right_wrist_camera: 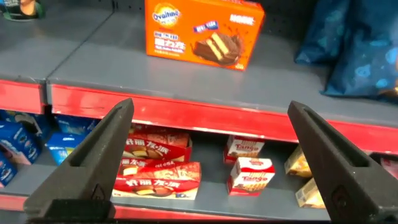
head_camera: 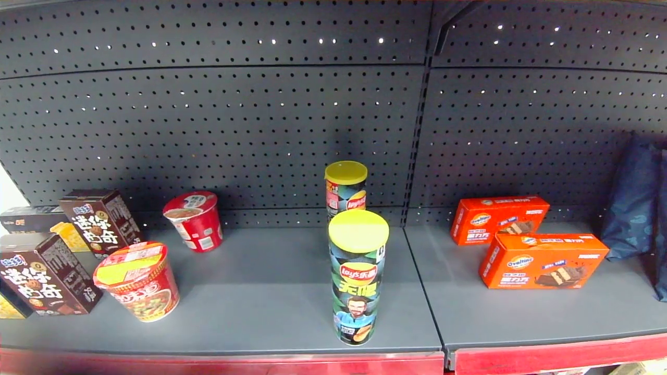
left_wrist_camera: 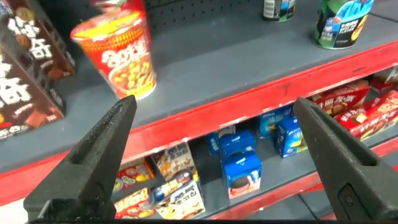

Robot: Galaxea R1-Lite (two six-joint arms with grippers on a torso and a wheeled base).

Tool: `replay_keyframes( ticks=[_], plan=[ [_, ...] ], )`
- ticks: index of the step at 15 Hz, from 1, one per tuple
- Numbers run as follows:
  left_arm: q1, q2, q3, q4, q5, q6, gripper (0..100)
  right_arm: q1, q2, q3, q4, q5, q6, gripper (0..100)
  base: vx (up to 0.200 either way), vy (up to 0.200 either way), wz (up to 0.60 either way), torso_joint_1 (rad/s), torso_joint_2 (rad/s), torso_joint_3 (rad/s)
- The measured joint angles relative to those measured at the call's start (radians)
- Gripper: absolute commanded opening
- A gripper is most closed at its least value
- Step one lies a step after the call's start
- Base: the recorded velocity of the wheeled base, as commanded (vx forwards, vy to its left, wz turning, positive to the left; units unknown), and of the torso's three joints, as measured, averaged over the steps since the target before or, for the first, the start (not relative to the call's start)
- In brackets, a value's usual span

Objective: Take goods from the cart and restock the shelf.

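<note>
Two tall chip cans with yellow lids stand mid-shelf, one in front point(head_camera: 358, 276) and one behind it point(head_camera: 346, 188). Two red noodle cups point(head_camera: 139, 281) point(head_camera: 195, 220) sit to their left, with brown cookie boxes point(head_camera: 44, 273) at the far left. Two orange cake boxes point(head_camera: 542, 259) point(head_camera: 497, 217) lie on the right section. My left gripper point(left_wrist_camera: 214, 115) is open and empty, in front of the shelf's red edge point(left_wrist_camera: 249, 106) near the front noodle cup point(left_wrist_camera: 118, 53). My right gripper point(right_wrist_camera: 208, 115) is open and empty, below the front orange cake box point(right_wrist_camera: 202, 31).
Dark blue bags point(head_camera: 633, 200) lean at the shelf's far right. A perforated back panel point(head_camera: 260, 120) stands behind the grey shelf point(head_camera: 271, 297). The lower shelf holds blue cookie packs point(left_wrist_camera: 239, 165), red boxes point(right_wrist_camera: 158, 177) and small white boxes point(right_wrist_camera: 249, 174).
</note>
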Motion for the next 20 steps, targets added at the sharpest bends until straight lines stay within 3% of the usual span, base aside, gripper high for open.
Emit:
replay_keyframes(
  ticks=[5,14,18,20],
  plan=[
    [-0.001,0.001,0.002,0.001,0.0,-0.056,100,-0.001,0.0,-0.001,0.0,0.001,-0.002,100,0.0,0.0,0.0,0.0,0.0,0.0],
    [-0.001,0.001,0.002,-0.002,0.004,-0.053,100,-0.001,0.001,0.0,0.0,0.007,-0.01,100,0.0,0.0,0.0,0.0,0.0,0.0],
    [-0.001,0.001,0.002,0.0,-0.001,-0.062,100,-0.001,0.002,0.0,0.0,0.006,-0.007,100,0.0,0.0,0.0,0.0,0.0,0.0],
    [-0.001,0.002,0.002,0.0,-0.001,-0.092,100,-0.001,0.003,0.0,0.0,0.007,-0.005,100,0.0,0.0,0.0,0.0,0.0,0.0]
  ],
)
